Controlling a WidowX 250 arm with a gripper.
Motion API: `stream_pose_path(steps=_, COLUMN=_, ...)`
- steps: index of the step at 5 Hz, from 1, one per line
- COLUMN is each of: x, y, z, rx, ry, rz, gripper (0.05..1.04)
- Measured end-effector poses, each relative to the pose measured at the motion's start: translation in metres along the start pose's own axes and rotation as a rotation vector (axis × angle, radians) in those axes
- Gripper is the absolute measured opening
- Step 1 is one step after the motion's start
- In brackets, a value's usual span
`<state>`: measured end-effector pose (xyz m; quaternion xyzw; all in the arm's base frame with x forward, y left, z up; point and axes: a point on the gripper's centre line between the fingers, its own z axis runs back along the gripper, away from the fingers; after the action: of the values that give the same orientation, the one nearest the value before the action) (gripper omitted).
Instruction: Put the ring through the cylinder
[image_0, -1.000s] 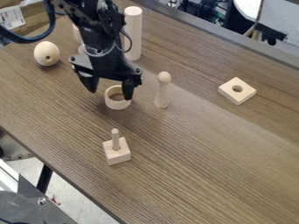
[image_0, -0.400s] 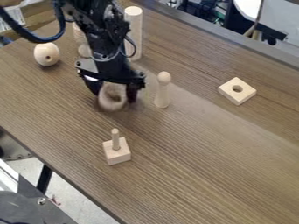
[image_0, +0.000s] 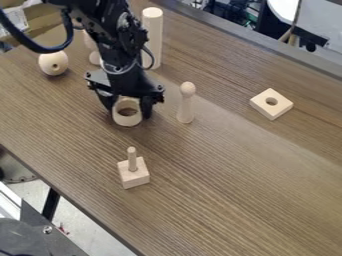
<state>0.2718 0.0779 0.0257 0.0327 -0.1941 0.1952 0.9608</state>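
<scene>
- My gripper (image_0: 127, 111): suspended above the table (image_0: 234, 185), on the far side of the peg block (image_0: 135, 179) as the view runs, pointing downward, its two fingers closed in on opposite sides of the ring and pinching it between them.
- Ring (image_0: 127, 121): pale wood, situated beyond the peg block, near it but apart, with its opening turned partly toward the view; whether its lower rim touches the table I cannot tell.
- Peg block: square wooden base lying flat on the table, nearer the view's lower edge than my gripper; its slender peg (image_0: 132, 159) stands upright from the middle.
- Tall cylinder (image_0: 152, 35): upright, well beyond the peg block and slightly to its right, rising behind my arm (image_0: 120, 37).
- Round-headed pin (image_0: 186, 109): upright, beyond the peg block and to its right, just beside my gripper but apart from it.
- Square tile (image_0: 282, 108): pierced by a round hole, lying flat, well apart from the peg block, beyond it and far to its right.
- Wooden ball (image_0: 51, 61): marked by a small dark hole, well beyond the peg block and to its left.
- Pale wooden piece (image_0: 95, 57): partly hidden by my arm, beyond the peg block and to its left, between the ball and the tall cylinder.
</scene>
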Motion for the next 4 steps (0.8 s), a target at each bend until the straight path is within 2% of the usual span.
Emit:
stream_pose_path(steps=1, x=-0.001, y=0.002, z=0.004, rx=-0.003, ry=0.011, rz=0.018, gripper=0.771)
stream_pose_path(steps=2, x=0.011, y=0.0, z=0.026, rx=0.003, ry=-0.021, rz=-0.025, gripper=0.771)
stream_pose_path(steps=3, x=0.041, y=-0.017, z=0.064, rx=0.02, ry=-0.092, rz=-0.117, gripper=0.771)
stream_pose_path(steps=4, x=0.079, y=-0.037, z=0.101, rx=0.011, ry=-0.157, rz=-0.184, gripper=0.771)
